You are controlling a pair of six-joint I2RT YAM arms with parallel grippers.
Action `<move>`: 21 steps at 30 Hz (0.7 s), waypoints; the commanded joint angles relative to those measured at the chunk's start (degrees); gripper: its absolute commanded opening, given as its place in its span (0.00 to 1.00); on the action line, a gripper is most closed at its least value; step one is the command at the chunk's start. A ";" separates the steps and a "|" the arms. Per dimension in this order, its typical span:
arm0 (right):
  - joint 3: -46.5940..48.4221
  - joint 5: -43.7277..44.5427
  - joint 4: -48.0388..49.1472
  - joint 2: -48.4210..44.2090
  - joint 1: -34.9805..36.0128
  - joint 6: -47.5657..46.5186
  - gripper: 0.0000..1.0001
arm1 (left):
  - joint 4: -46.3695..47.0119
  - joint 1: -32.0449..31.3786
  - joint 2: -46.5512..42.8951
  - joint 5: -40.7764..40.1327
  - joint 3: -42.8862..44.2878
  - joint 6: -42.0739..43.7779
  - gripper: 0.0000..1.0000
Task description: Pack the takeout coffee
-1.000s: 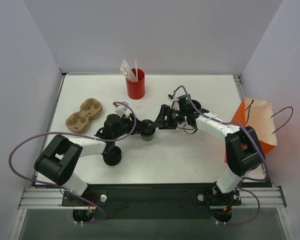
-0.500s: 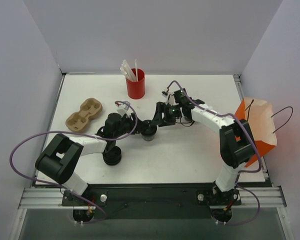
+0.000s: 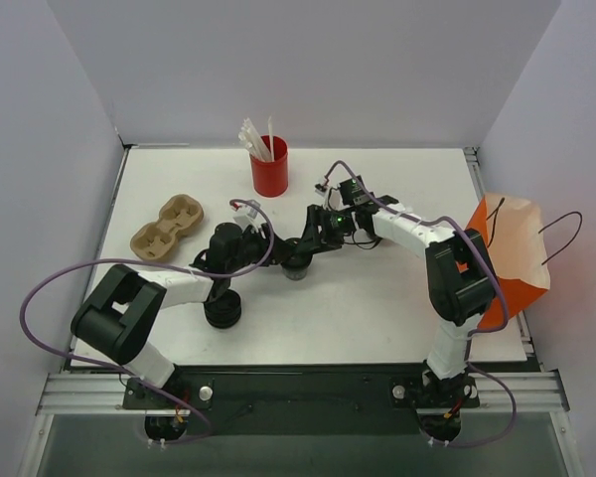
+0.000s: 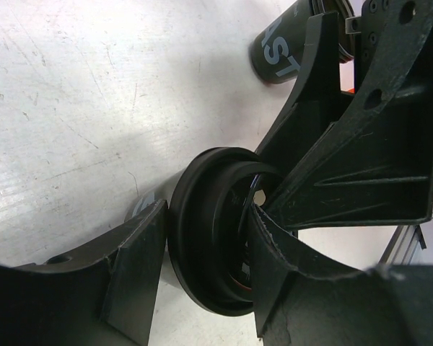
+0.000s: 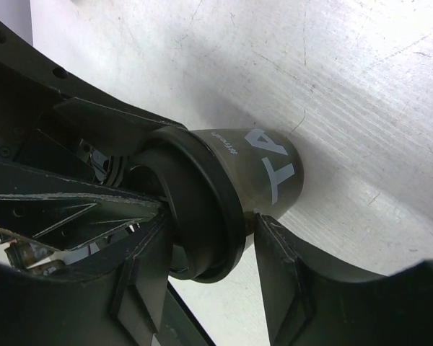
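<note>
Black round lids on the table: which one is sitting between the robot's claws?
The round black lid on the small black disposable cup, mid-table; the other lids form a low stack apart, to its near left.

Right arm (image 3: 409,231) is seen swung leftward, its elbow drawn off the orange bag (image 3: 518,253), so more of the bag is uncovered. Right gripper (image 3: 302,246) has been carried nearer the lidded cup (image 3: 296,268), and its wrist is shifted back and left.

Between the black left gripper (image 4: 202,241) and right gripper (image 5: 209,238): black cup (image 5: 267,169), white lettering, black lid (image 5: 202,209). Beyond them: red cup (image 3: 269,176), white straws (image 3: 255,139). Left-gripper side: tan carrier (image 3: 167,228). Right-gripper side: orange bag (image 3: 512,260). White table (image 3: 377,308).
</note>
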 commanded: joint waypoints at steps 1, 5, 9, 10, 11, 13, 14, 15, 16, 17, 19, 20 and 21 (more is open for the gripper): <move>0.60 3.57 -2.67 1.69 0.70 -1.77 0.44 | -20.77 -1.10 3.40 0.53 -1.48 4.85 0.55; 0.16 6.30 -4.77 2.48 0.79 -2.99 0.36 | -26.13 -0.22 1.03 0.70 2.91 5.82 0.59; 0.15 7.97 -6.36 2.75 0.70 -4.31 0.36 | -30.09 2.50 -0.73 7.71 9.24 4.42 0.61; 0.07 8.06 -6.53 2.84 0.70 -4.49 0.36 | -30.01 3.55 -1.17 8.61 10.03 3.98 0.61; 0.07 8.15 -6.71 2.75 0.79 -4.58 0.36 | -30.10 3.91 -1.35 9.31 10.56 3.54 0.61; 0.33 8.59 -6.89 2.84 0.96 -4.67 0.35 | -30.71 4.35 -1.88 10.89 12.31 3.27 0.62; 0.33 8.68 -7.32 2.66 1.05 -4.76 0.36 | -30.98 4.70 -1.97 11.51 12.76 3.19 0.62; 0.42 8.85 -7.41 2.75 1.14 -4.84 0.35 | -31.41 4.88 -1.88 12.04 13.29 3.18 0.62; 0.59 8.94 -7.50 2.66 1.23 -4.84 0.35 | -31.33 5.05 -1.97 13.43 13.99 3.10 0.62; 0.68 9.03 -7.85 2.66 1.40 -4.93 0.35 | -31.24 5.58 -1.97 14.32 14.08 2.92 0.62; 0.77 9.29 -8.12 2.57 1.40 -5.11 0.36 | -29.49 6.19 -2.14 15.99 14.09 1.87 0.63; 0.77 9.38 -8.20 2.57 1.58 -5.02 0.36 | -28.96 6.46 -2.32 17.30 14.08 1.43 0.63; 0.86 9.38 -8.29 2.49 1.49 -5.11 0.36 | -28.26 6.90 -2.67 17.92 14.17 0.99 0.63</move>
